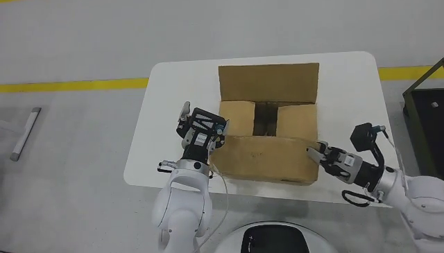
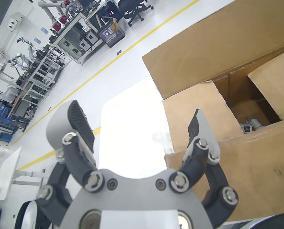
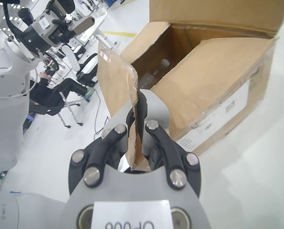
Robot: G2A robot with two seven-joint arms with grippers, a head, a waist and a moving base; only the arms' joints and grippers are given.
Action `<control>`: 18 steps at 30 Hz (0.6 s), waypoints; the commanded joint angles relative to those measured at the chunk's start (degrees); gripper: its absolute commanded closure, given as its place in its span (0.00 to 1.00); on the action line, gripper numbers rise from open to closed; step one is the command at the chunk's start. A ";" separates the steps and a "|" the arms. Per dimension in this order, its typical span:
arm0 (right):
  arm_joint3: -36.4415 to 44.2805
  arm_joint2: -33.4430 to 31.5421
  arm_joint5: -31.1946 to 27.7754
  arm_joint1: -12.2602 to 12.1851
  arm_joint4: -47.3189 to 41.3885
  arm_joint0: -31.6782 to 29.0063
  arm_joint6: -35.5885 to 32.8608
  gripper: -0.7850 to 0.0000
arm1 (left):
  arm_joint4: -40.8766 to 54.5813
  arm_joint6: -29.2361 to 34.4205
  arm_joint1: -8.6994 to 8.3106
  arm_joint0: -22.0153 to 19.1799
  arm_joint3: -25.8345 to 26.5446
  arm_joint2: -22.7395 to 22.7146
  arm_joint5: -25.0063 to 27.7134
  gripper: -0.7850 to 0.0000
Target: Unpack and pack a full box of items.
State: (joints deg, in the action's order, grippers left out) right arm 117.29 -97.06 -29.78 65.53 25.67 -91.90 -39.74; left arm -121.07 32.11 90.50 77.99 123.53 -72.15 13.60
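Two arms of mine are out, one on each side of a brown box (image 1: 298, 121). The box sits in the middle of the white desk (image 1: 173, 114). Its top is open. The far flap (image 1: 269, 82) stands up and leans away from me. Two side flaps (image 1: 237, 118) are folded in over the top, with a dark gap between them. Down in that gap I see some small white and grey things (image 2: 250, 125), but I cannot tell what they are. The near flap (image 1: 267, 159) sticks out toward me.

My right jaws are pressed together on the near flap. They pinch it at its right corner, with the card squeezed between the two pads (image 3: 143, 103). The corner there looks torn and crinkly, with a bit of clear tape on it. My right arm comes in from the right side of the desk.

My left jaws are spread wide, with nothing between their black ridged pads. They are just beside the left near corner of the box, up by the left end of the near flap. I cannot tell if they touch the card.

Two yellow lines run across the grey floor behind the desk.
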 commanded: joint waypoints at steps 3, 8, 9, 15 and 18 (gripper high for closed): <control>0.43 -1.95 -3.43 -0.35 3.09 1.46 2.63 1.00 | 0.00 0.00 0.00 0.00 0.00 0.00 0.00 0.00; 1.03 -1.73 -8.75 -0.48 9.39 0.99 8.55 1.00 | 1.97 -0.64 0.03 0.54 0.03 0.01 -0.67 0.00; 1.28 -1.56 -9.68 -0.46 10.90 0.46 10.07 1.00 | 2.82 -0.49 0.04 0.62 0.27 -0.03 -0.84 0.00; 2.85 -0.21 -10.91 -0.27 21.19 -3.07 17.66 1.00 | 3.23 0.48 -0.06 -0.60 1.46 1.36 0.32 0.00; 3.68 0.04 -11.44 -0.26 25.52 -4.28 20.67 1.00 | 3.60 2.59 -0.12 -1.53 1.79 2.46 3.03 0.00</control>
State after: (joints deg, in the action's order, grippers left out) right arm 120.72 -97.04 -41.06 65.28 49.86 -95.88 -19.87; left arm -117.51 33.97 90.41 76.74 125.25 -70.04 15.69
